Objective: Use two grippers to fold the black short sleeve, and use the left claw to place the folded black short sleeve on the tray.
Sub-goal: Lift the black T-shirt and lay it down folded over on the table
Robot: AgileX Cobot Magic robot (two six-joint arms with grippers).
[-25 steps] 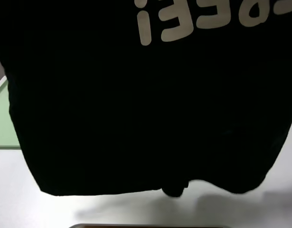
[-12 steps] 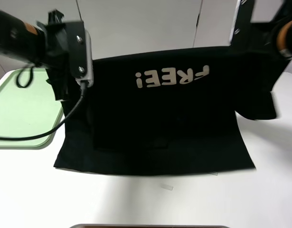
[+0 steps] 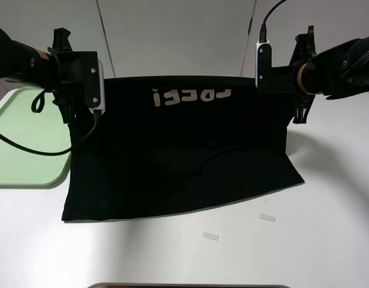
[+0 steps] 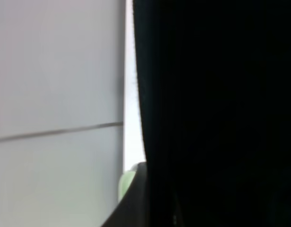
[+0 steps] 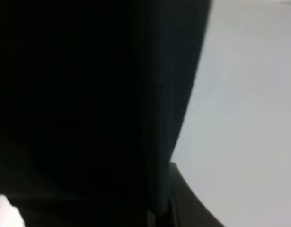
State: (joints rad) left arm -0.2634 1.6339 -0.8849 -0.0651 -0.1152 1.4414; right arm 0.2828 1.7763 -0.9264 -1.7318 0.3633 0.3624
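Hanging black short sleeve (image 3: 184, 156) beside tray (image 3: 22, 168)

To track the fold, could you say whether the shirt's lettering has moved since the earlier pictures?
Yes: the lettering has shifted sideways, toward the fixed green tray.

Your left gripper (image 3: 95, 90) and right gripper (image 3: 265, 72) each pinch one end of the black T-shirt's (image 3: 184, 156) upper edge, holding it raised and taut while the lower part drapes onto the white desk (image 3: 328, 240). The pale-green tray (image 3: 22, 150) lies beside the shirt's left edge. Two small white scraps (image 3: 210, 236) sit near the hem.
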